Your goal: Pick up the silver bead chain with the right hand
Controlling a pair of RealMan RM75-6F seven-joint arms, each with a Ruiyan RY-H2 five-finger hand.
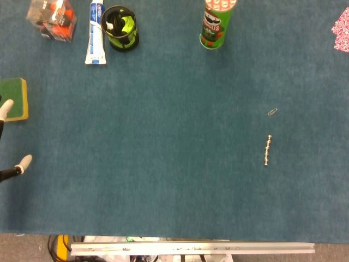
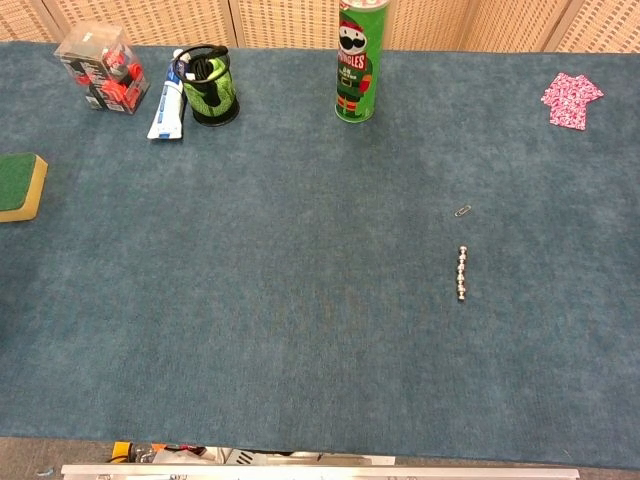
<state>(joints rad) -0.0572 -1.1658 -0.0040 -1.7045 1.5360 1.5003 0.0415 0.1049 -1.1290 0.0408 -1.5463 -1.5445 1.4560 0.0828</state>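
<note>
Broadly, a blue-green carpeted tabletop (image 2: 300,300) fills both views, and the tall green Pringles crisp can (image 2: 358,65) standing upright at its far edge serves as the landmark. Well to the left of the can, along the same far edge, stands a round black-and-lime mesh cup (image 2: 210,85) with dark items inside; a white and blue toothpaste tube (image 2: 168,98) lies touching or just beside the cup's left side, and further left sits a clear plastic box with red and black contents (image 2: 100,68). Far to the left of the can and nearer the robot, a green-topped yellow sponge (image 2: 20,185) rests at the table's left edge. Far to the right of the can, a pink patterned folded cloth (image 2: 572,100) lies near the right edge.

Only in the head view do two white fingertips (image 1: 6,108) of the left hand (image 1: 5,139) show at the left margin, just beside the sponge; they seem spread apart with nothing between them, though most of the hand is cut off.

Nearer the robot and to the right of the can, the short silver bead chain (image 2: 461,274) lies straight on the carpet, untouched, with a small silver paper clip (image 2: 462,211) just beyond its far end.
</note>
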